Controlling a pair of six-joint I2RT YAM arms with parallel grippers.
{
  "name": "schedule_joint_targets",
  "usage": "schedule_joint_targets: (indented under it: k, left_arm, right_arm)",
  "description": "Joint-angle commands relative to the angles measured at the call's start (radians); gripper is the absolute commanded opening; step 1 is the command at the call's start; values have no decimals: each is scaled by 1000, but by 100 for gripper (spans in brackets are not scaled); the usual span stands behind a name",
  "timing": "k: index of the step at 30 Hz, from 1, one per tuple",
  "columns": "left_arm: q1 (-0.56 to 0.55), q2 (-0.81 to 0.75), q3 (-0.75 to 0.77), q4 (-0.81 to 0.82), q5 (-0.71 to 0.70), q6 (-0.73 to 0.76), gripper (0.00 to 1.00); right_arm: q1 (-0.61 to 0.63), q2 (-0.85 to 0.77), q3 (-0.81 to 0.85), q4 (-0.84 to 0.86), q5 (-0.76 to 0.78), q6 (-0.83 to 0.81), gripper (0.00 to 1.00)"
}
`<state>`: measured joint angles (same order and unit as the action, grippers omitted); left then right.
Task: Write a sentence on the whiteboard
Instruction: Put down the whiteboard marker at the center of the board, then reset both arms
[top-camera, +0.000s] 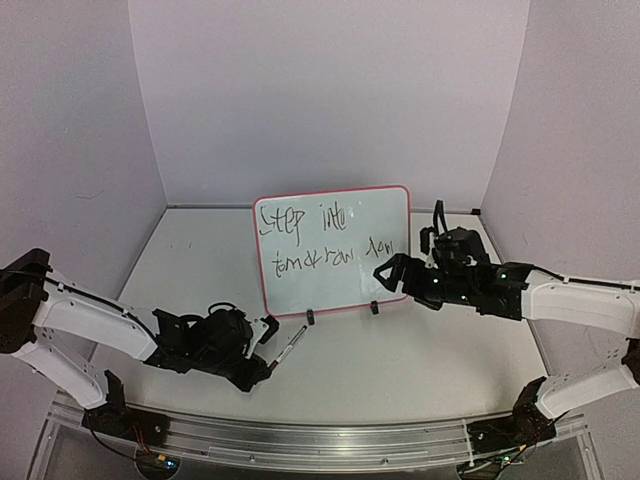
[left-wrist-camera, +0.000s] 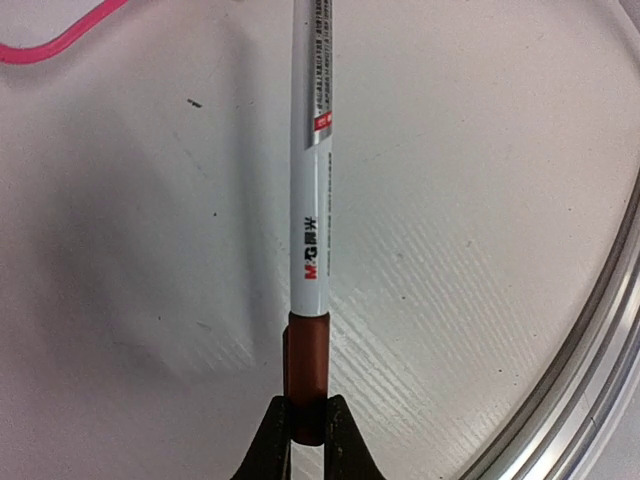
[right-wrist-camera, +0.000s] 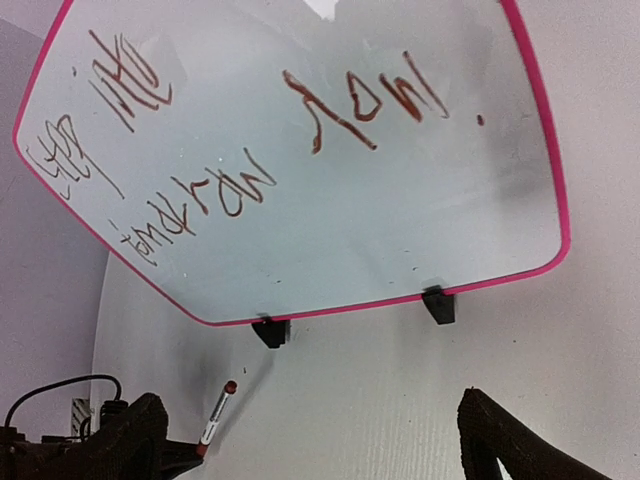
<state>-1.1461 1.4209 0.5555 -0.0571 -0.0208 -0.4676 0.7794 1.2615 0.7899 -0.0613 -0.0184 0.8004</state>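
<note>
While the left claw (left-wrist-camera: 308, 425) stays out of the writing, it is clamped on the brown end of the marker (left-wrist-camera: 312, 250). The barrel juts forward, low over the table (top-camera: 400, 360), with its far end just short of the whiteboard (top-camera: 385, 215). The right claw (right-wrist-camera: 310, 400) has its fingers spread wide, nothing between them, facing the board's lower edge near the clips (right-wrist-camera: 438, 305). The board stands propped mid-table, and the sentence (top-camera: 300, 228) fills two lines. Judgement: the writing looks finished, with the marker parked off the board to avoid smudging. No container in view.
</note>
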Motion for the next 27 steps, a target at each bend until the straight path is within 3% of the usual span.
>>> schedule_joint_targets:
  k: [1,4,9,15,20,27]
  left_arm:
    - [8,30,55,-107,-85,-79,7]
    - [10,44,69,-134,-98,-102,16]
    - [21,7,55,-133,-117,-122,50]
    - [127,-98,14,-105,-97,-132,77]
    - [261,-125,35,-97,-61,-83,86]
    - [621,-175,53,-89,30,22,87]
  right_arm:
    - [-29,-40,-22,-104,100,-22,98]
    - [-48,-63,-30,-139,142,-44,98]
    - [-93,-94,-32,-186,167,-80,98]
    - [-144,-105,-40,-219,197,-111,98]
    - [-196,-103,-52,-219,239,-147,98]
    - [-318,-121,-72,-215,269,-252,98]
